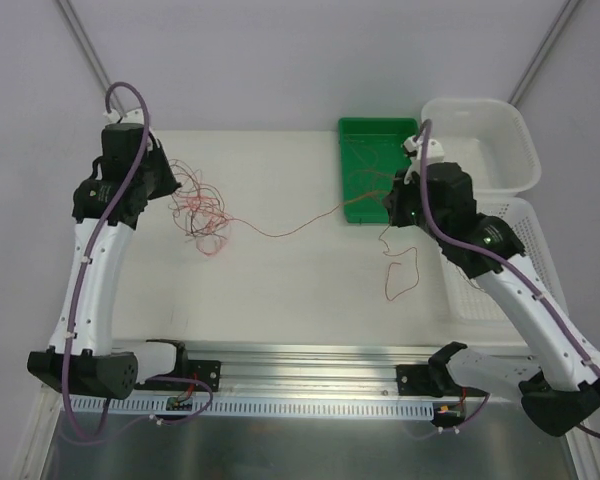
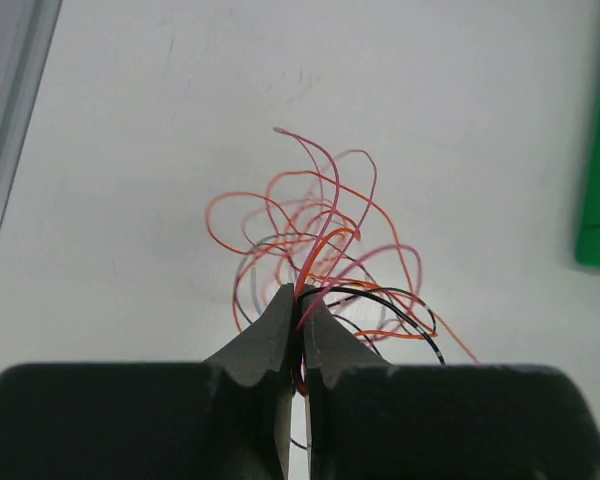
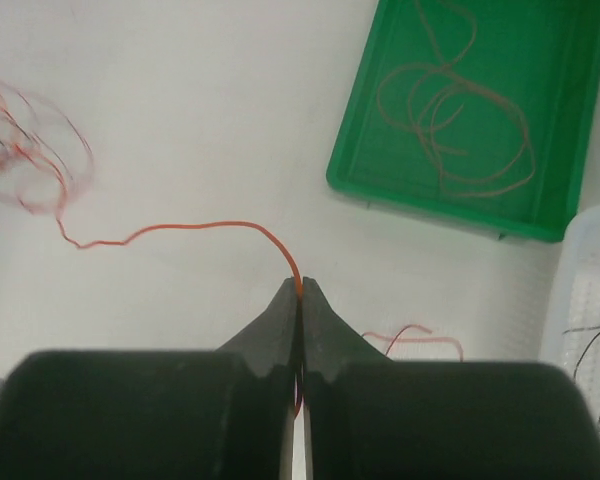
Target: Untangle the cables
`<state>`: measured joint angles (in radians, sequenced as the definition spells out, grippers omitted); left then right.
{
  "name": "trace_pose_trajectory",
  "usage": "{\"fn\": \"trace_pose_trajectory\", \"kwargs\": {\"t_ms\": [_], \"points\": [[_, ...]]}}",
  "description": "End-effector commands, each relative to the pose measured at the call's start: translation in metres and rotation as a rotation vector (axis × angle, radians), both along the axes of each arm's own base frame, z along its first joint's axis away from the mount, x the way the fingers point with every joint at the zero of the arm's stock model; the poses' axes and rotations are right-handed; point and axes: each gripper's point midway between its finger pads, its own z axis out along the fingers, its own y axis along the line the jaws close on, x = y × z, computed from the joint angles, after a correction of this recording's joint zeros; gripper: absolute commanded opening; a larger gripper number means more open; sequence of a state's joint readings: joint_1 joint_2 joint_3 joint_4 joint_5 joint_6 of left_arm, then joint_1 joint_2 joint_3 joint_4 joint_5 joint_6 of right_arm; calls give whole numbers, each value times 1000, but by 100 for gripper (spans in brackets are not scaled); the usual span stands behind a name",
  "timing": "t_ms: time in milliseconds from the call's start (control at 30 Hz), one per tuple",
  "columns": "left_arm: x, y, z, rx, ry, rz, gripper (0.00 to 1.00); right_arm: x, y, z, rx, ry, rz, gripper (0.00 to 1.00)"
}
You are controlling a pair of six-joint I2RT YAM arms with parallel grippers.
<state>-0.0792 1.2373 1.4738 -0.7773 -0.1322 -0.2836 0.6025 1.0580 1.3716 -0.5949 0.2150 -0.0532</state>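
Observation:
The cables are thin red, orange and black wires. Most of them form a loose tangle [image 1: 202, 210] on the table's left half. My left gripper [image 1: 168, 184] is at the tangle's left edge. In the left wrist view it [image 2: 300, 298] is shut on several strands of the tangle [image 2: 325, 235]. One orange cable [image 1: 290, 226] runs from the tangle rightward to my right gripper [image 1: 388, 207]. The right wrist view shows that gripper [image 3: 300, 286] shut on this orange cable [image 3: 200, 227], with the blurred tangle [image 3: 30, 150] at far left. The cable's free tail [image 1: 405, 275] curls on the table below the right gripper.
A green tray [image 1: 346, 180] at the back middle holds coiled reddish wires [image 3: 460, 120]. Two white baskets [image 1: 515, 150] stand at the right, and the nearer one [image 3: 585, 300] shows dark wires inside. A metal rail [image 1: 310, 365] runs along the near edge.

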Motion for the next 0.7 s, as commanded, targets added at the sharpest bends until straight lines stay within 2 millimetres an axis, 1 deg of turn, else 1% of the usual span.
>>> {"fn": "trace_pose_trajectory", "kwargs": {"t_ms": [0, 33, 67, 100, 133, 167, 200, 233, 267, 300, 367, 400, 433, 500, 567, 667], "points": [[-22, -25, 55, -102, -104, -102, 0, 1, 24, -49, 14, 149, 75, 1], [-27, -37, 67, -142, -130, -156, 0, 1, 28, -63, 22, 196, 69, 1], [-30, -47, 76, -169, -153, -199, 0, 0, 29, -92, -9, 260, 64, 1], [-35, -55, 89, -178, -182, -234, 0, 2, 30, -113, -30, 309, 53, 1], [-39, -57, 92, -161, -195, -242, 0, 4, 30, -128, -37, 341, 32, 1], [-39, -52, 90, -134, -197, -220, 0, 2, 24, -153, -70, 382, 0, 1], [-40, -44, 87, -97, -199, -191, 0, 2, 20, -166, -80, 408, -24, 1], [-41, -13, 81, 4, -201, -51, 0, 0, 15, -188, -97, 466, -57, 1], [-43, 2, 84, 57, -213, 9, 0, 0, 16, -192, -95, 479, -69, 1], [-47, 19, 78, 136, -196, 67, 0, -4, 7, -208, -112, 515, -98, 1], [-53, 46, 76, 233, -184, 175, 0, -8, -1, -218, -117, 534, -132, 1], [-54, 51, 75, 253, -178, 187, 0, -11, -9, -227, -125, 549, -157, 1], [-55, 55, 76, 258, -178, 205, 0, -13, -14, -229, -129, 555, -172, 1], [-56, 63, 75, 267, -174, 253, 0, -13, -24, -227, -131, 543, -201, 1], [-53, 58, 69, 255, -156, 236, 0, -16, -28, -227, -145, 546, -209, 2], [-45, 39, 44, 187, -103, 154, 0, -20, -28, -228, -151, 564, -200, 4]]}}
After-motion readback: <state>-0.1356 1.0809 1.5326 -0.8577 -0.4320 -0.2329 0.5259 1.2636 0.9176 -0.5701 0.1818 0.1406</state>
